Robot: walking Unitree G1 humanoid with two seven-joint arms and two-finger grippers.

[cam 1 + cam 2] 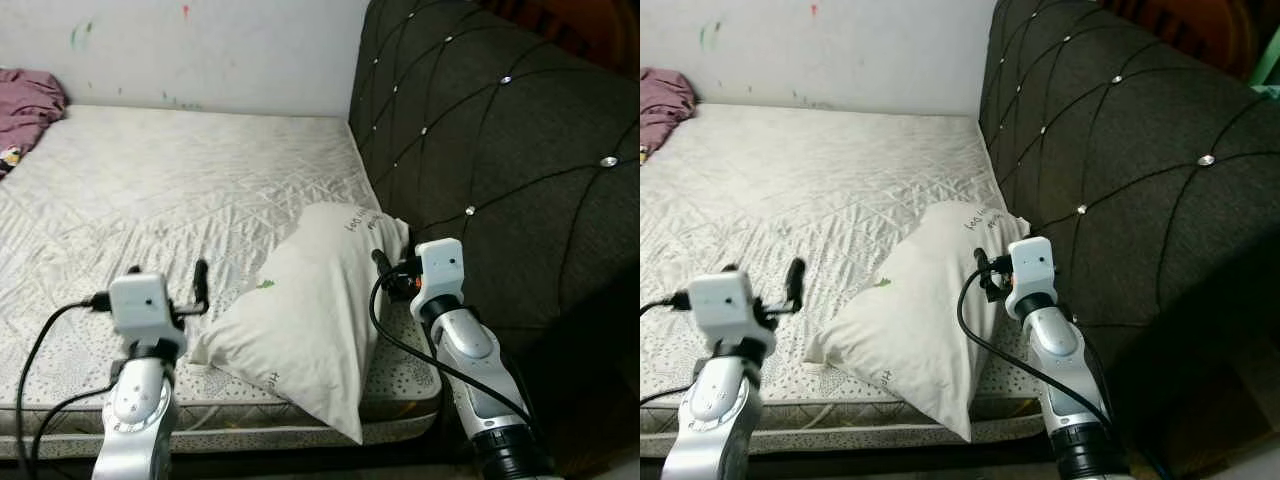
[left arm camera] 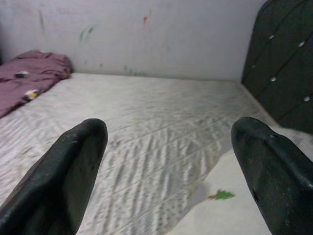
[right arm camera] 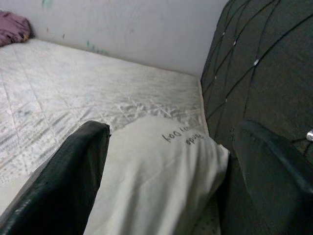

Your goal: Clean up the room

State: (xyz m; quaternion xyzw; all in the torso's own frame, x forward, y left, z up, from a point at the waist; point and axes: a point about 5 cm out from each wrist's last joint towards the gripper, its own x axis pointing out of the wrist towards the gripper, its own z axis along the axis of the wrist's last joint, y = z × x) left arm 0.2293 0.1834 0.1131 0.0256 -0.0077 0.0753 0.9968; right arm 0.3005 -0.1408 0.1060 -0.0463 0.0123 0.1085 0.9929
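I have both end effectors, left [image 1: 170, 285] and right [image 3: 171, 181], spread wide and empty, flanking the pillow [image 1: 300, 310]; next I close in to grasp it.

The mattress [image 1: 180, 190] is showing a quilted, matt off-white cloth, and the pillow [image 1: 310, 310] lying on it toward four o'clock is looking like soft, creased, pale cotton with small dark print. At three o'clock the headboard [image 1: 500, 150] is showing dark tufted fabric with shiny stud buttons, while at ten o'clock a crumpled purple cloth [image 1: 28, 105] is lying dull and wrinkled. The wall [image 1: 220, 50] is looking matt and painted, and the arms are showing smooth silver metal with matt black rubbery fingers [image 2: 63, 181].
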